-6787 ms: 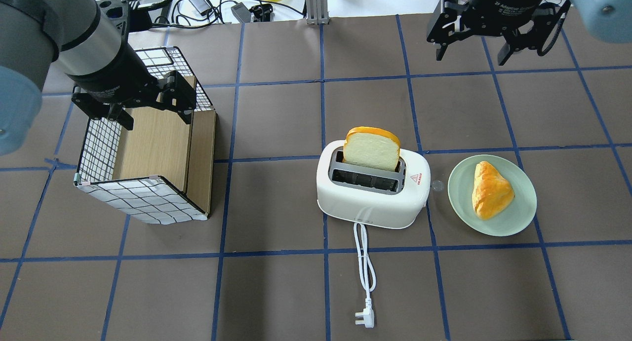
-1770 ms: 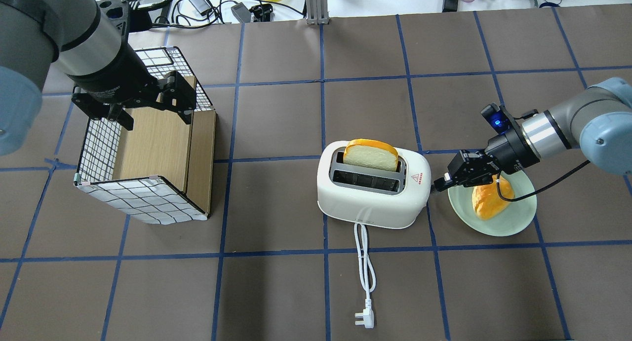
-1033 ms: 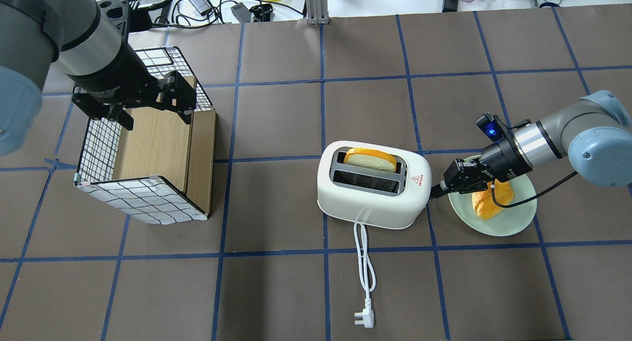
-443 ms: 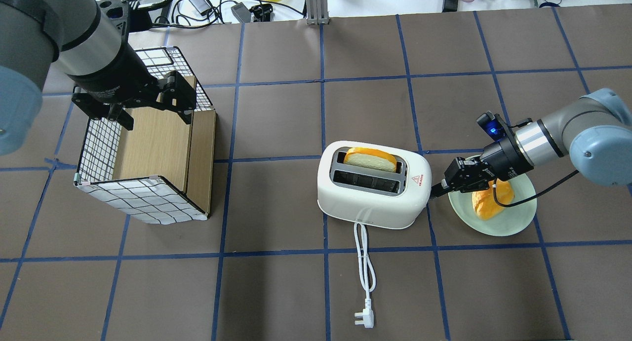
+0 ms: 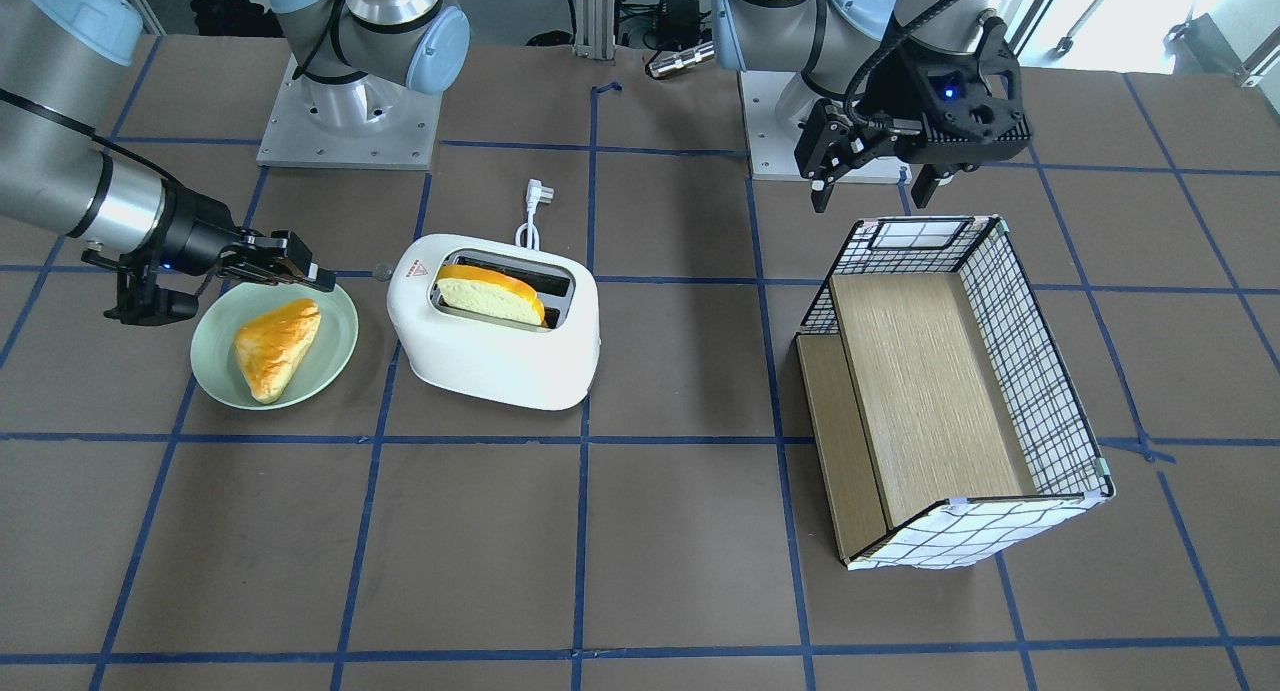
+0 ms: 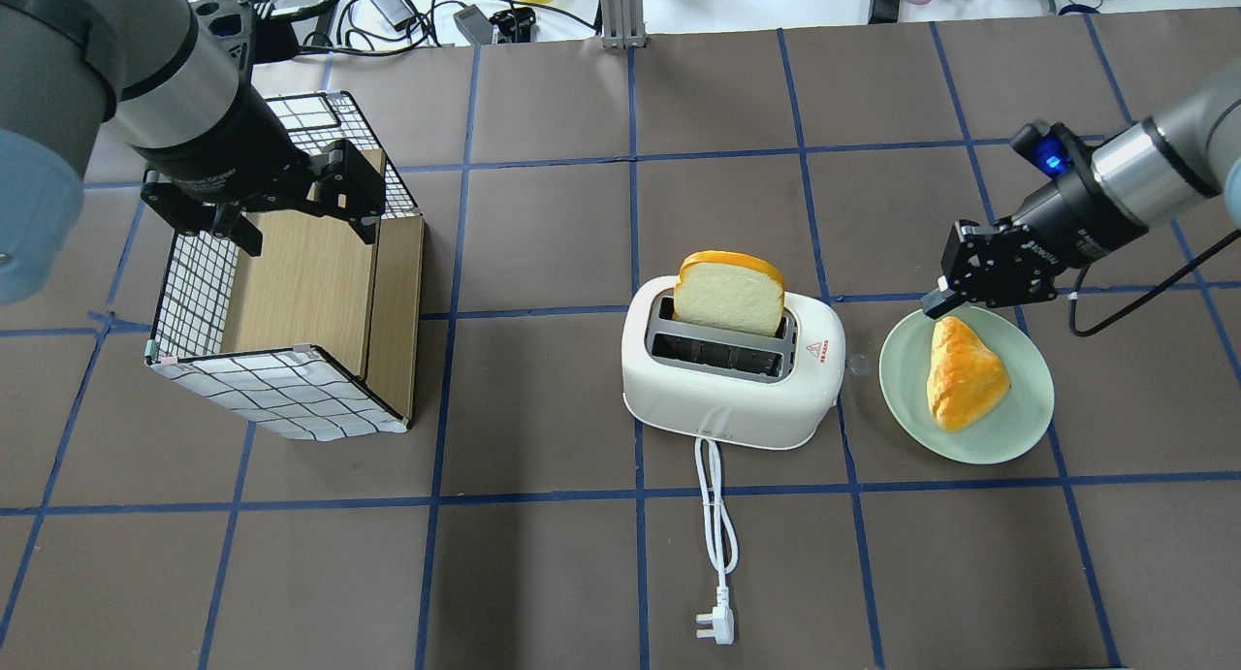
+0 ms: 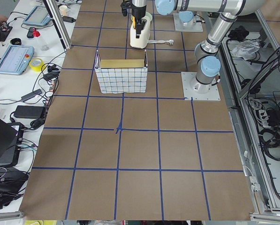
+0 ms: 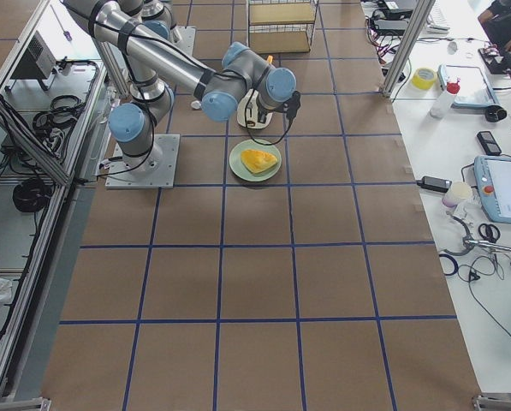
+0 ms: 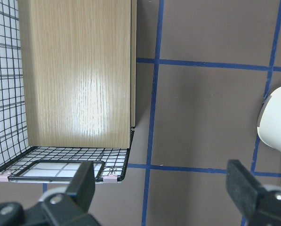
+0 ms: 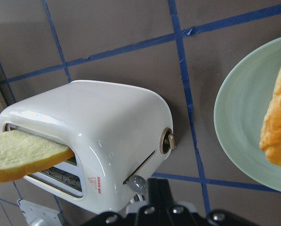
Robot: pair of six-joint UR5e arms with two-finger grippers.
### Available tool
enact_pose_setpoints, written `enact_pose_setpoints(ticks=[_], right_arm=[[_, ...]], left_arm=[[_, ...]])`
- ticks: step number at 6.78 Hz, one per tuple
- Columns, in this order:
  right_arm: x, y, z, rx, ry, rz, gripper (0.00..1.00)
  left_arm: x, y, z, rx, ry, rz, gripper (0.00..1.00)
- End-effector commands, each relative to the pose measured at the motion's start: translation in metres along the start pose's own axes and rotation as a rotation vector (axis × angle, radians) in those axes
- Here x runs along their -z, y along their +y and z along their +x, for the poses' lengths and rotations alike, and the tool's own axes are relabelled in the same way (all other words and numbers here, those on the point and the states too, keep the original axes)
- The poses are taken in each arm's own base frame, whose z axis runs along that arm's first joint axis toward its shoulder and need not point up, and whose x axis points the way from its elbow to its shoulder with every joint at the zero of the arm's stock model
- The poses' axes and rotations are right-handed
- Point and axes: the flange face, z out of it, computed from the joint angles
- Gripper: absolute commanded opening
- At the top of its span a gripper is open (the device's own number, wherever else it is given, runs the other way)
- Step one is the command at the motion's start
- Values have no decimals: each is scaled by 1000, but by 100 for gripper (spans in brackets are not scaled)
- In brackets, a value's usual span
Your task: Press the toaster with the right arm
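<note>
The white toaster [image 6: 727,391] stands mid-table, also in the front view [image 5: 500,356] and the right wrist view [image 10: 107,136]. A bread slice [image 6: 729,297] stands tall out of its far slot. The toaster's lever knob [image 10: 138,182] is on its right end. My right gripper [image 6: 933,304] is shut and empty. It hangs to the right of the toaster, over the far edge of the green plate [image 6: 1008,439], clear of the lever. My left gripper [image 6: 305,226] is open and empty above the grid-patterned box [image 6: 291,292].
A golden pastry [image 6: 965,374] lies on the plate. The toaster's white cord and plug [image 6: 715,525] trail toward the robot. The open box with its wooden floor [image 5: 930,371] lies on its side. Cables and tape lie past the table's far edge.
My right gripper has pulled back from the toaster's lever, up and to the right. The bread slice, low in the slot before, now stands high again. The left arm has not moved.
</note>
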Motion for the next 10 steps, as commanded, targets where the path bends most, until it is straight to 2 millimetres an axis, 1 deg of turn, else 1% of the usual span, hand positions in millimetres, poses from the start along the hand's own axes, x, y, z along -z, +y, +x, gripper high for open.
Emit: enact_pose_setpoints(ticks=[1, 2, 3, 4, 5, 6, 7, 8, 9, 10], right_arm=[[55, 6, -82, -40, 234, 35, 12], [56, 15, -118, -29, 334, 58, 21], [53, 24, -149, 16, 405, 81, 28], [50, 32, -175, 4, 476, 112, 41], [46, 35, -194, -25, 490, 181, 87], [43, 38, -208, -7, 550, 240, 89], [38, 40, -224, 41, 547, 279, 92], [42, 37, -233, 79, 520, 346, 96], [45, 37, -235, 89, 520, 361, 99], [46, 36, -237, 89, 513, 371, 100]], left_arm=[[0, 0, 0, 0, 1, 0, 100], [0, 0, 0, 0, 0, 0, 100], [0, 0, 0, 0, 1, 0, 100], [0, 0, 0, 0, 1, 0, 100], [0, 0, 0, 0, 1, 0, 100], [0, 0, 0, 0, 1, 0, 100], [0, 0, 0, 0, 1, 0, 100], [0, 0, 0, 0, 1, 0, 100], [0, 0, 0, 0, 1, 0, 100], [0, 0, 0, 0, 1, 0, 100]])
